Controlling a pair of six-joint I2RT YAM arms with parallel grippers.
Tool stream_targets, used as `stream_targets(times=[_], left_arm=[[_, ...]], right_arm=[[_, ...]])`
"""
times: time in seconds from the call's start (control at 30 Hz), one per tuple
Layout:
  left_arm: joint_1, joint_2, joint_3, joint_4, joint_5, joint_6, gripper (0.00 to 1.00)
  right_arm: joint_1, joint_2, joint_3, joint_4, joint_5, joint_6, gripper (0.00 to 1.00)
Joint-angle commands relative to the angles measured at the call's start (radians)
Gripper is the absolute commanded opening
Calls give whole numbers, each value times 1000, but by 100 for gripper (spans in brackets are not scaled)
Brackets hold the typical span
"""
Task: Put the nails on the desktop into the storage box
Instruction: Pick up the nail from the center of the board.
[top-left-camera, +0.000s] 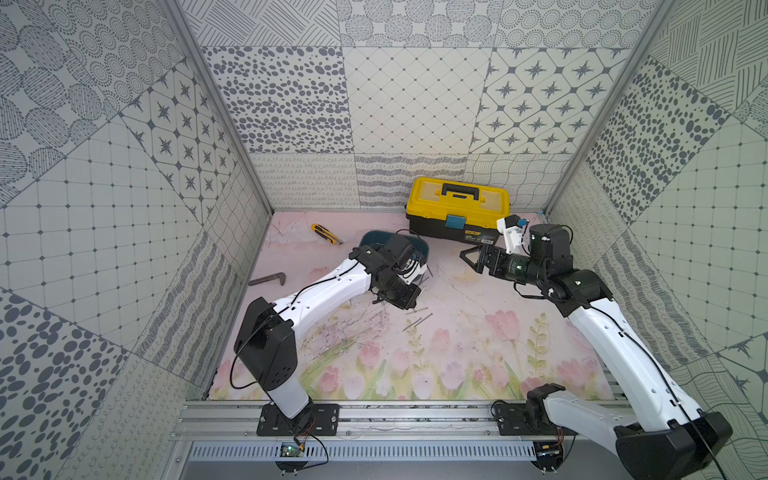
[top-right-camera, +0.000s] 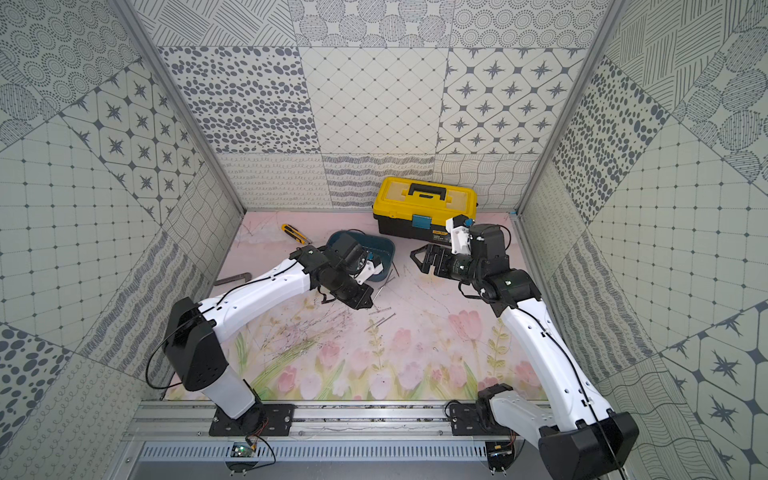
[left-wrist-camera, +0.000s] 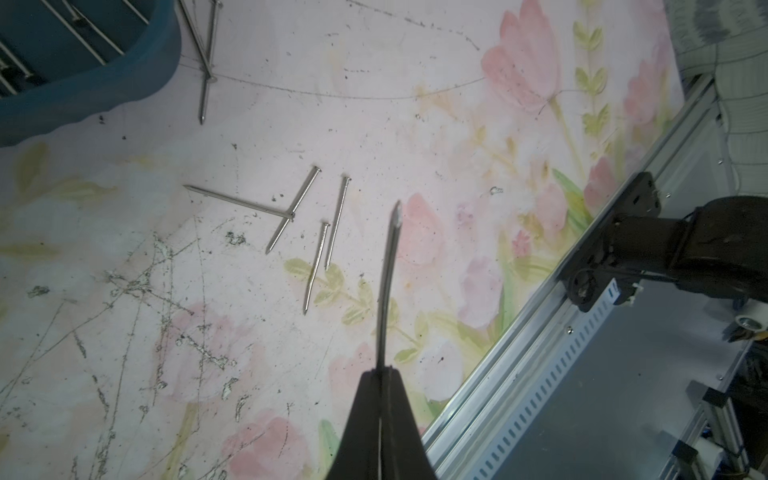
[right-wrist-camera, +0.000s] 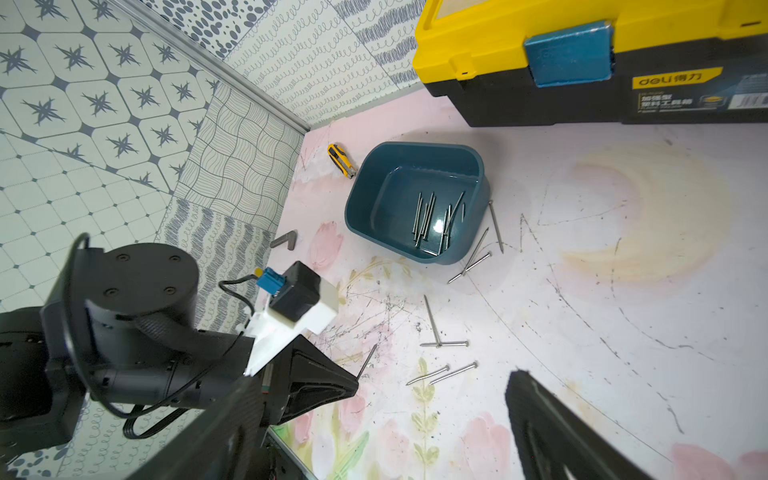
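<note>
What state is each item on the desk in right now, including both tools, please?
left tool, shut on one nail.
right tool, open, empty.
storage box, upright, lidless, stored nails inside.
loose nails, lying flat on the desktop, outside the box.
toolbox, lid closed.
utility knife, lying flat; blade unclear.

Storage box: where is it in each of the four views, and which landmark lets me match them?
In a top view: storage box, half hidden by the left arm.
In a top view: the same, near the yellow toolbox.
Left wrist: only its corner, at the frame's edge.
Right wrist: whole, nails inside.
Landmark: the parallel nail pair on the desktop.
</note>
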Motion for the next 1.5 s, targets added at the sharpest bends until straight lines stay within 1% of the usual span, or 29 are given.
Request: stream_targets(times=[0.0, 0.17, 0.23, 0.37, 0.57, 0.7, 0.8, 1.0, 1.2, 1.33, 1.47], left_arm=[[51, -128, -85, 204, 183, -264, 0], [92, -239, -155, 331, 248, -394, 0], [108, -279, -186, 399, 270, -452, 0], [136, -339, -252, 523, 318, -567, 0], [148, -379, -276, 638, 353, -662, 0], [150, -382, -273, 685, 372, -699, 0], [150, -382, -270, 693, 374, -707, 0], [150, -390, -274, 692, 371, -703, 0], [150, -385, -275, 694, 374, -702, 0], [152, -379, -271, 693, 375, -700, 0], [154, -373, -266, 687, 380, -696, 0]], right_arm=[[-3, 30, 27, 68, -89, 67, 97], [-2, 63, 8, 186, -190, 163, 96], [-1, 83, 0, 240, -237, 206, 95], [22, 115, -16, 357, -331, 281, 86], [90, 164, -11, 414, -408, 312, 74], [128, 185, -2, 447, -417, 328, 69], [153, 206, 0, 478, -426, 350, 63], [195, 251, 13, 522, -434, 387, 61], [224, 288, 32, 565, -438, 411, 56], [230, 301, 37, 594, -437, 431, 48], [230, 300, 30, 609, -424, 436, 32]])
